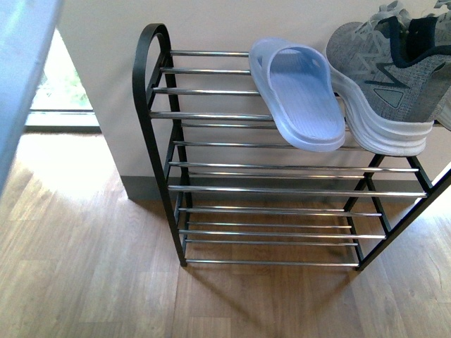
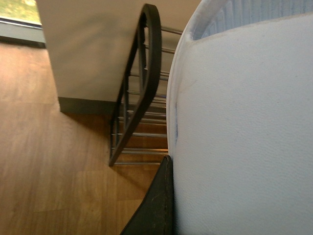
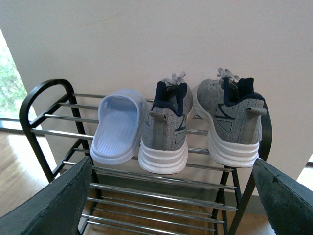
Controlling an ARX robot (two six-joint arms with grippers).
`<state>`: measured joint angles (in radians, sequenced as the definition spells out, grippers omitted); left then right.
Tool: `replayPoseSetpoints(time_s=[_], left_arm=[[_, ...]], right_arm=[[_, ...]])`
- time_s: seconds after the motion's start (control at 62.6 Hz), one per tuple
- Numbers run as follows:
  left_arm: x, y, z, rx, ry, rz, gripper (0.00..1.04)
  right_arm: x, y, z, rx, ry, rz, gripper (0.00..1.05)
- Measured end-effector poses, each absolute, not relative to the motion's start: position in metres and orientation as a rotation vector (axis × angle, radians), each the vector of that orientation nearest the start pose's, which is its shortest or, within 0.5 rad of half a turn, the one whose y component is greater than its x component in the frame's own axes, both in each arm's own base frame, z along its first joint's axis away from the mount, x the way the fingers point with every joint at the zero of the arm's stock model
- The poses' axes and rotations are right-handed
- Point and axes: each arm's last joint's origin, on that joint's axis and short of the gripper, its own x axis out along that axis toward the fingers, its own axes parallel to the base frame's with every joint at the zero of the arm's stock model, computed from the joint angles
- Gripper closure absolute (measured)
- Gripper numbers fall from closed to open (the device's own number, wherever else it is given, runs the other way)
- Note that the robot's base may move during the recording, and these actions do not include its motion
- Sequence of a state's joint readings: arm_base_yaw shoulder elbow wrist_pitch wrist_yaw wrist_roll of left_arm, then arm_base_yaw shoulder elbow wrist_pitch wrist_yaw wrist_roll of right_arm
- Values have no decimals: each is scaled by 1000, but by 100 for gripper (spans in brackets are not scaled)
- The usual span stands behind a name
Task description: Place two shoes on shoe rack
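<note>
Two grey sneakers stand side by side, heels outward, on the top shelf of the shoe rack (image 3: pixel 45 128): the left sneaker (image 3: pixel 165 128) and the right sneaker (image 3: pixel 235 122). The front view shows the rack (image 1: pixel 150 105) with one sneaker (image 1: pixel 386 81) at its right end. A light blue slipper (image 1: pixel 301 93) lies beside them on that shelf. My left gripper (image 2: pixel 195 205) is shut on another light blue slipper (image 2: pixel 244 127), which fills its view; one dark finger (image 2: pixel 155 208) presses its edge. My right gripper (image 3: pixel 168 196) hangs open in front of the rack, touching nothing.
The rack stands against a beige wall (image 1: pixel 211 21) on a wooden floor (image 1: pixel 84 267). A window (image 1: pixel 60 88) lies to the left. A blurred pale blue shape (image 1: pixel 21 77) crosses the front view's upper left corner. The lower shelves (image 1: pixel 268 211) hold nothing.
</note>
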<state>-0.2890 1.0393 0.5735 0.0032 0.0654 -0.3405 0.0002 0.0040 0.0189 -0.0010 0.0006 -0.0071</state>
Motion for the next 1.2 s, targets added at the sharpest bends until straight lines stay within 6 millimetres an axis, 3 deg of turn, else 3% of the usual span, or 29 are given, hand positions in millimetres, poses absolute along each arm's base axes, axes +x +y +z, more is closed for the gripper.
replayPoseSetpoints(time_s=[0.208,0.671,1.199], left_arm=[[199,-53,243,-258,448,-248,103],[144,-14,248,-170,355,-154,103],[143,-13,249,-150,342,-153,103]], right_arm=[[97,0,170,-7,-14,0,9],[97,0,170,-7,-14,-1,9],[97,0,170,-7,-14,-1,9]])
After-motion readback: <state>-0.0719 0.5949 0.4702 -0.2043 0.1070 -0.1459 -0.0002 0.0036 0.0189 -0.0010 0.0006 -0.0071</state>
